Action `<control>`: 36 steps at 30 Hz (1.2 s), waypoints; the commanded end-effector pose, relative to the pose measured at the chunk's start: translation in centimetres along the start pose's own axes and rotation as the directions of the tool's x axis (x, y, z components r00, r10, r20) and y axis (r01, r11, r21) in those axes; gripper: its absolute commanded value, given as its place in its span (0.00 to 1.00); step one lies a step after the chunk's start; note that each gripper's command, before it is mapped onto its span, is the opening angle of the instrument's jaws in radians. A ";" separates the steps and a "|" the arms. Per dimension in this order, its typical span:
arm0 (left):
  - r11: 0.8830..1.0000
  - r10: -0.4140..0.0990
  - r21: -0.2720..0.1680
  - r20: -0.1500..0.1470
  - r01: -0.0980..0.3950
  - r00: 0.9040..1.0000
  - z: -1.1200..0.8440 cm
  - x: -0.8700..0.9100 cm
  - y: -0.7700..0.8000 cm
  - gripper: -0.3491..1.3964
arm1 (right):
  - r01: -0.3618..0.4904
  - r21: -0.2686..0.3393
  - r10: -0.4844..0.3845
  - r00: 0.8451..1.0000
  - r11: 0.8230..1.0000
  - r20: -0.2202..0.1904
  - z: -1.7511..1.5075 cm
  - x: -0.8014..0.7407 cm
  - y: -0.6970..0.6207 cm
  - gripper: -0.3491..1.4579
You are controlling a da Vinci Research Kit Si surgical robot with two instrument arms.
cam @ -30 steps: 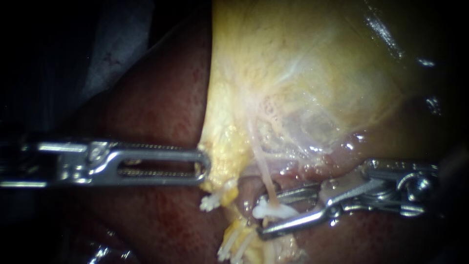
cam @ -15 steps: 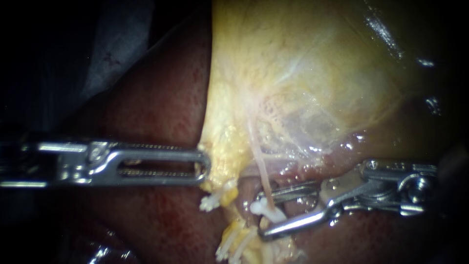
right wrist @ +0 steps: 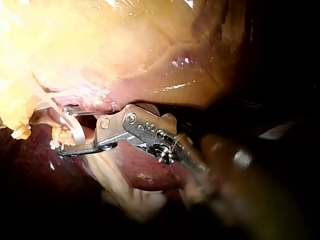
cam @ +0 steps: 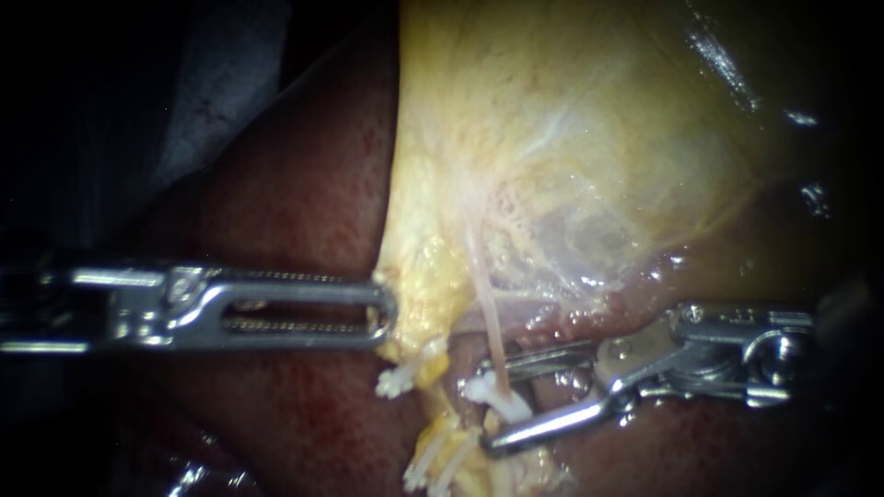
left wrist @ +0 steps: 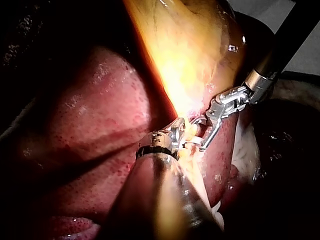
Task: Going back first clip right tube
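Under everything lies the dark red liver. The step in hand, I think, is pulling my right instrument back off the tube without scraping that soft liver below it. Above sits the big yellow gallbladder. My left instrument has its jaws pressed together on the gallbladder's near edge and seems to pull it tight. It should hold firm so the tube does not go slack while the other one leaves. My right instrument has its jaws wide apart, one above and one below, and they grip nothing. The thin pale tube runs down from the gallbladder and passes between those jaws. A small white clip sits on the tube there, inside the gap and close to the upper jaw. I cannot tell if a jaw touches it. To do this well, I think the jaws should be kept wide and slide slowly straight back along the shaft's own line, so no jaw hooks the clip or drags the tube sideways. Just beside, nearer my left instrument, a second white clip pokes out of the yellow tissue, apart from both instruments. Lower down, more white clips sit on the yellow tissue close to the lower jaw's tip and could catch on it, so they need watching.
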 end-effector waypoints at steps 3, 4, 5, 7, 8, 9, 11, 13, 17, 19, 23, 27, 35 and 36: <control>1.000 0.000 0.000 0.000 0.000 1.000 0.00 0.00 0.00 0.00 | 0.012 -0.001 -0.012 1.000 1.000 0.000 0.03 -0.01 0.00 0.50; 1.000 0.000 0.000 0.000 0.000 1.000 0.00 0.00 0.00 0.00 | 0.018 -0.002 -0.018 1.000 1.000 0.000 0.04 -0.01 0.01 0.51; 1.000 0.000 0.000 0.000 0.000 1.000 0.00 0.00 0.00 0.00 | 0.024 -0.003 -0.024 1.000 1.000 0.000 0.05 0.00 0.01 0.51; 1.000 0.000 0.000 0.000 0.000 1.000 0.00 0.00 0.00 0.00 | 0.035 -0.004 -0.035 0.999 0.999 -0.001 0.06 0.00 0.01 0.52; 1.000 0.000 0.000 0.000 0.000 1.000 0.00 0.00 0.00 0.00 | 0.041 -0.004 -0.041 0.999 0.999 -0.001 0.07 0.01 0.02 0.52; 1.000 0.000 0.000 0.000 0.000 1.000 0.00 0.00 0.00 0.00 | 0.053 -0.004 -0.053 0.999 0.999 -0.001 0.07 0.01 0.02 0.52; 1.000 0.000 0.000 0.000 0.000 1.000 0.00 0.00 0.00 0.00 | 0.082 -0.005 -0.082 0.997 0.997 -0.001 0.07 0.01 0.02 0.52; 1.000 0.000 0.000 0.000 0.000 1.000 0.00 0.00 0.00 0.00 | 0.117 -0.007 -0.117 0.993 0.993 -0.001 0.09 0.01 0.02 0.52; 1.000 0.000 0.000 0.000 0.000 1.000 0.00 0.00 0.00 0.00 | 0.200 -0.005 -0.200 0.980 0.980 0.001 0.09 0.01 0.00 0.52; 1.000 0.000 0.000 0.000 0.000 1.000 0.01 0.00 0.00 0.00 | 0.264 0.003 -0.264 0.965 0.965 0.004 0.07 0.00 -0.02 0.52; 1.000 0.000 0.000 0.000 0.000 1.000 0.01 0.00 0.00 0.00 | 0.368 0.055 -0.369 0.929 0.928 0.014 0.02 -0.04 -0.08 0.52; 1.000 0.000 0.000 0.001 0.000 1.000 0.01 0.00 0.00 0.00 | 0.380 0.055 -0.381 0.924 0.923 0.013 0.00 -0.04 -0.10 0.52; 1.000 0.000 0.000 0.001 0.000 1.000 0.01 0.00 0.00 0.00 | 0.370 0.021 -0.370 0.929 0.929 -0.002 -0.23 0.09 -0.13 0.52; 1.000 0.000 0.000 0.001 0.000 1.000 0.01 0.00 0.00 0.00 | 0.368 0.016 -0.368 0.930 0.930 -0.004 -0.27 0.11 -0.14 0.52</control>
